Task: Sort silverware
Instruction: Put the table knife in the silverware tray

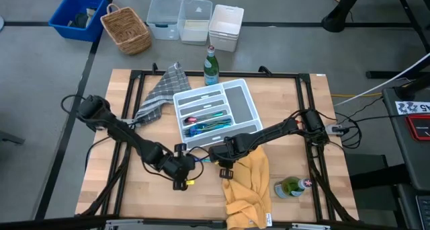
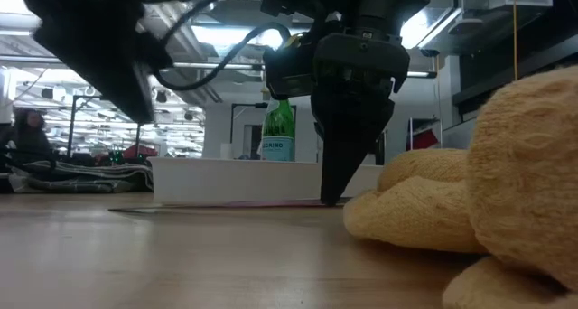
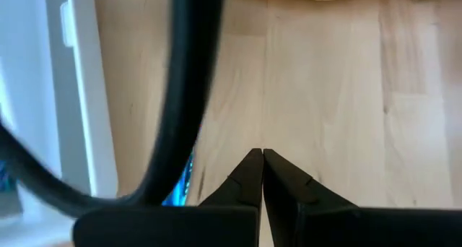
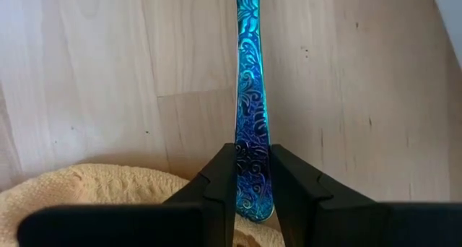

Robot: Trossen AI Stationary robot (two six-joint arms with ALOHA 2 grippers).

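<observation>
A slim blue piece of silverware (image 4: 249,95) with an engraved pattern lies on the wooden table just in front of the white divided tray (image 1: 245,99). My right gripper (image 4: 253,193) is shut on its near end; which kind of piece it is I cannot tell. In the low view that gripper (image 2: 336,196) points down onto the tabletop. More blue and purplish silverware (image 1: 205,120) lies in the tray's compartments. My left gripper (image 3: 262,160) is shut with nothing in it, above bare table to the left of the right gripper (image 1: 218,152). My right gripper pinches the blue piece between its two fingers at one end (image 4: 251,157), one finger on each long edge. The fingers come steeply from above, tilted along the piece. The piece runs away from the fingers and lies flat along the table (image 2: 226,203).
A yellow cloth (image 1: 248,186) is bunched right beside the right gripper at the near edge. A grey checked cloth (image 1: 161,89) lies to the left of the tray and an upright green bottle (image 1: 211,65) stands behind it. Another bottle (image 1: 292,187) stands at the near right. A black cable (image 3: 180,95) crosses the left wrist view.
</observation>
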